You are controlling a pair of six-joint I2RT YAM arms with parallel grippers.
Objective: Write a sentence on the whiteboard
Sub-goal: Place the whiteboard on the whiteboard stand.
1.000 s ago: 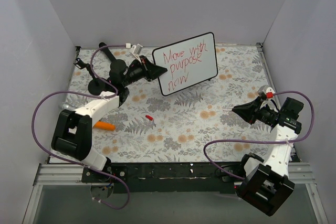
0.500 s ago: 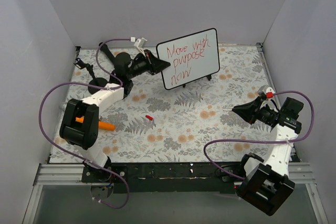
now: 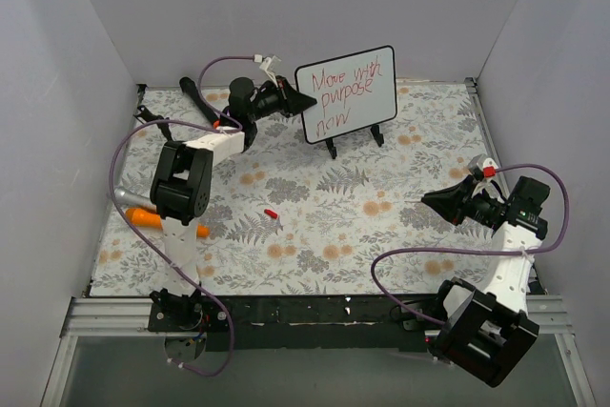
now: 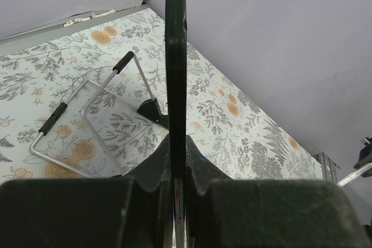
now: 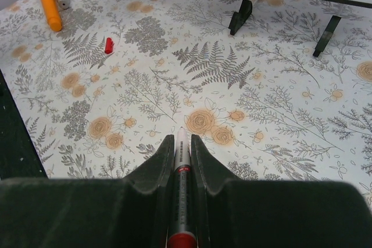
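Note:
The whiteboard [image 3: 355,100] stands nearly upright at the back of the table, and its two black feet [image 5: 240,15] hang just above the flowered cloth. On it the sentence [image 3: 345,91] reads "Move with purpose now" in red. My left gripper [image 3: 303,104] is shut on the board's left edge. In the left wrist view that edge is a black strip [image 4: 175,56] running up from between the left gripper's [image 4: 176,143] jaws. My right gripper [image 3: 429,200] hovers low at the right, shut on a red-ended marker [image 5: 181,164] that points along the cloth.
A small red cap [image 3: 271,213] lies mid-table. An orange pen [image 3: 143,216] and a grey one lie at the left, beside the left arm's base. A wire stand [image 4: 87,126] with black tips lies behind the whiteboard. White walls close in three sides.
The left arm has swung the whiteboard back and to the right and stood it more upright, so its feet now show. The right arm has not moved.

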